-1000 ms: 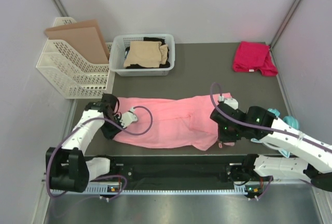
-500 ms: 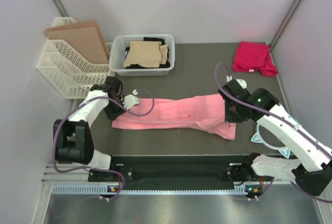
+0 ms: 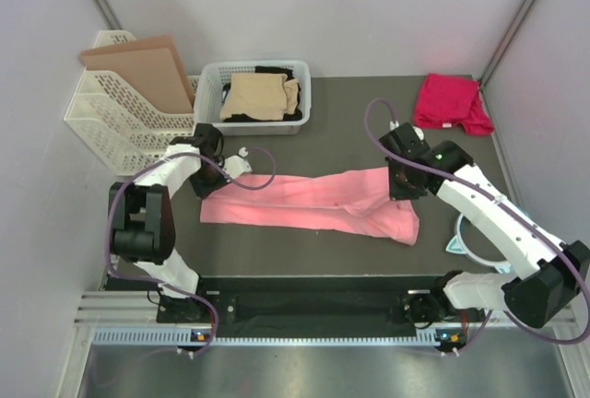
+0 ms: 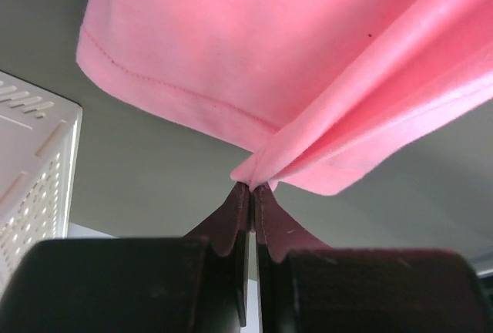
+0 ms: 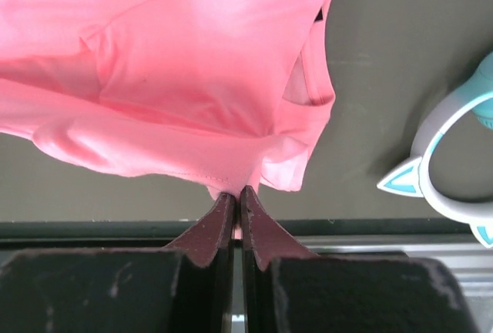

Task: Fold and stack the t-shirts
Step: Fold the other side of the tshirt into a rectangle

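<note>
— Where's the pink t-shirt (image 3: 313,203) at the moment?

— Strung out left to right across the middle of the desk (image 3: 350,131), pulled into a long band. The left fingers (image 4: 245,206) are pinched together on a doubled bit of hem at its left end. The right fingers (image 5: 229,210) are clamped on the stitched edge at the right end, beside what looks like a sleeve. Only the very tips have it, both sides.

— Lifted, or lying flat?

— Can't tell from above. The ends look raised; the middle may be brushing the desk.

— How would you say it handles?

— Light and limp. It creases and bunches wherever it's pulled and won't keep any shape by itself. It needs both ends held to stay spread. With that little cloth in the pinch, I'd guess it could slide out if tugged hard.

— Best place to hold it?

— Hems and corners, I'd say, where the seam is thicker. Grab mid-panel and you'd just gather a wad.

— And the others?

— The magenta-red t-shirt (image 3: 450,101) sits at the far right corner, well apart. A tan shirt (image 3: 260,96) lies over a black shirt (image 3: 277,73) in the white basket (image 3: 210,94), far left. There's a teal headband (image 3: 468,239) near the shirt's right end; I'd mind the cloth snagging it.
</note>
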